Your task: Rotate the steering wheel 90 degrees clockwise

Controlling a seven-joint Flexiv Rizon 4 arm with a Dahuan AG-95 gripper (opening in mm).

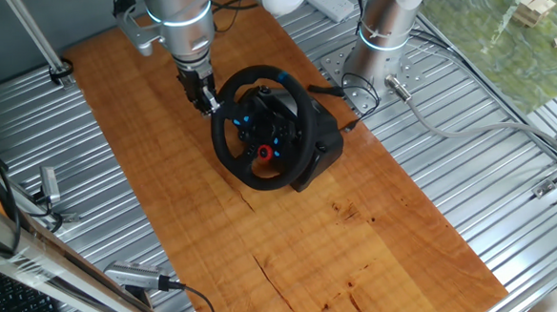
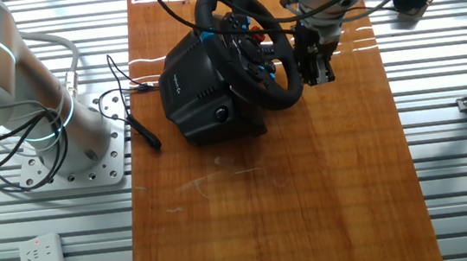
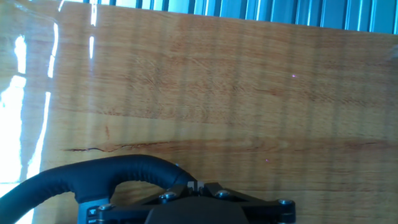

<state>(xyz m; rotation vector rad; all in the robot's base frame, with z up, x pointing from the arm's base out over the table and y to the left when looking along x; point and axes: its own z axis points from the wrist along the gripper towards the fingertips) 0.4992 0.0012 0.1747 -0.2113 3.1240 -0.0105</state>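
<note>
The black steering wheel stands tilted on its black base in the middle of the wooden board. Its hub has blue-lit buttons, and the red round button sits low on the hub. My gripper hangs at the rim's upper left edge with its fingers shut together, right beside the outer rim and not around it. In the other fixed view the gripper is at the right side of the wheel. In the hand view the rim curves in from the left up to the shut gripper.
The wooden board lies on a ribbed metal table. A second arm's base stands behind the wheel, with cables beside it. A power strip lies on the metal, and a keyboard sits at the table's edge.
</note>
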